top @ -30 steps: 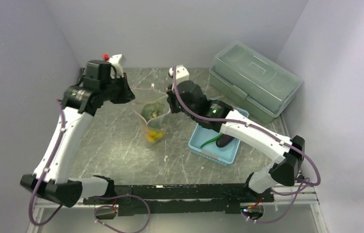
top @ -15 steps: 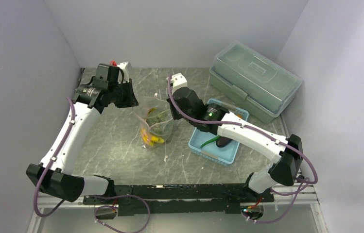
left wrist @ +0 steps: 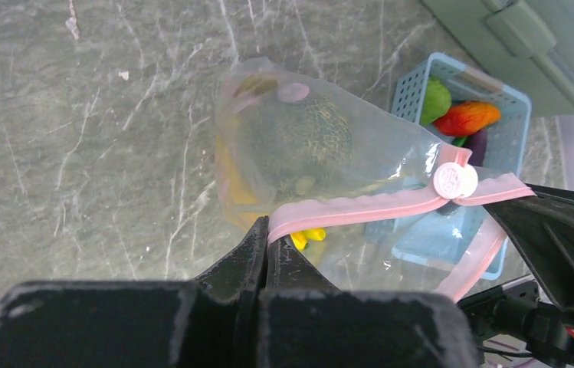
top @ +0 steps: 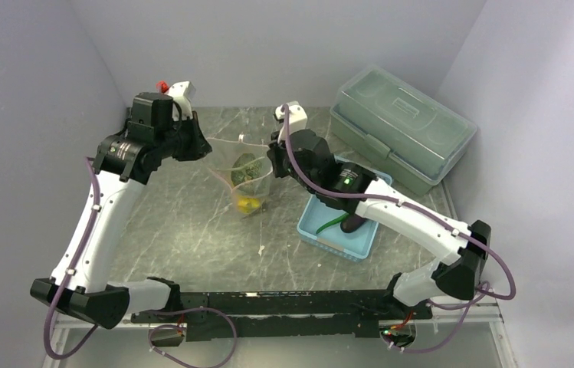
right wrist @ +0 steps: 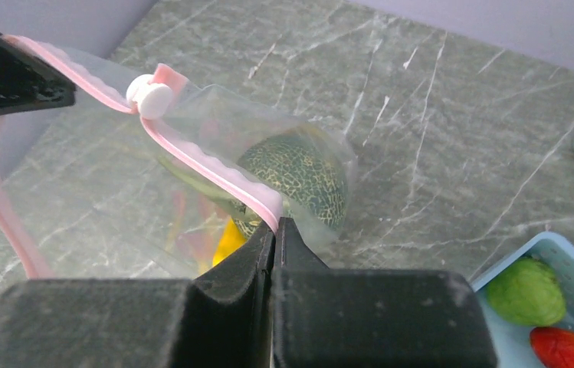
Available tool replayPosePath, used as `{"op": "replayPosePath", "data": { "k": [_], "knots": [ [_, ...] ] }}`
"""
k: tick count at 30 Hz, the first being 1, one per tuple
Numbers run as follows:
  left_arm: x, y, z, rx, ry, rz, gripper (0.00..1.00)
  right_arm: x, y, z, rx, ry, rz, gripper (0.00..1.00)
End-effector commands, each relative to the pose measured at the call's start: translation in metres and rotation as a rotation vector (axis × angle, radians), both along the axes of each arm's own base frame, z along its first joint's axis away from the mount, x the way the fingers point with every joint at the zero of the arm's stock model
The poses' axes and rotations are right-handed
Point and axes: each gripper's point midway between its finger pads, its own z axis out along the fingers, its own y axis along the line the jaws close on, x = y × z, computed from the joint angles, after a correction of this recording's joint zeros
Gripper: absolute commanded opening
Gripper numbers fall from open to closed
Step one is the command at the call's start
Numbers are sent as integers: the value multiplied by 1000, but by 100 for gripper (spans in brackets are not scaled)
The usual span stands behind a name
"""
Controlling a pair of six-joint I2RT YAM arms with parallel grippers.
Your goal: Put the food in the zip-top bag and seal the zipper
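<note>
We see the bag hanging between the two arms over the middle of the table, just left of the basket; whether its bottom touches the table we cannot tell. The left gripper and the right gripper are each clamped tight on the zipper, one on either side of the round white slider, and a loose loop of the pink strip sags below. Inside the bag lies the melon, with the bananas under it. We make out the bananas only as yellow patches, because crinkles and glare blur the plastic. In the basket we see a lime-green fruit, an orange-red piece and a sliver of dark eggplant. The bag covers much of the basket from the left wrist, and the right arm crosses it from above, where a thin green vegetable shows only in part. The bag is thin, clear film, and the zipper is a ridged, wavy band. The melon is round and dark green with pale netting. The basket is light blue plastic with grid-holed walls. The table looks like grey-green stone with pale veins. A translucent grey-green lidded box stands at the far right.
</note>
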Motion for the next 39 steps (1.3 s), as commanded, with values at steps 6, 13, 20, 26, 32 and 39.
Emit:
{"op": "replayPosePath", "data": {
  "k": [6,13,20,26,32,39],
  "knots": [
    [14,20,-16,103,-1,76,0,8,8,-64,-50,101,-19,0],
    [20,19,14,91,-51,74,0,17,30,-93,-41,156,7,0],
    [22,14,9,82,-36,51,0,18,46,-111,-19,200,45,0],
    [21,6,-29,78,51,17,0,23,36,-123,-45,219,18,0],
    [19,3,-61,80,113,2,0,24,18,-140,-69,255,-17,0],
    [16,3,-64,82,96,-10,0,16,9,-129,-41,243,-14,15]
  ]
}}
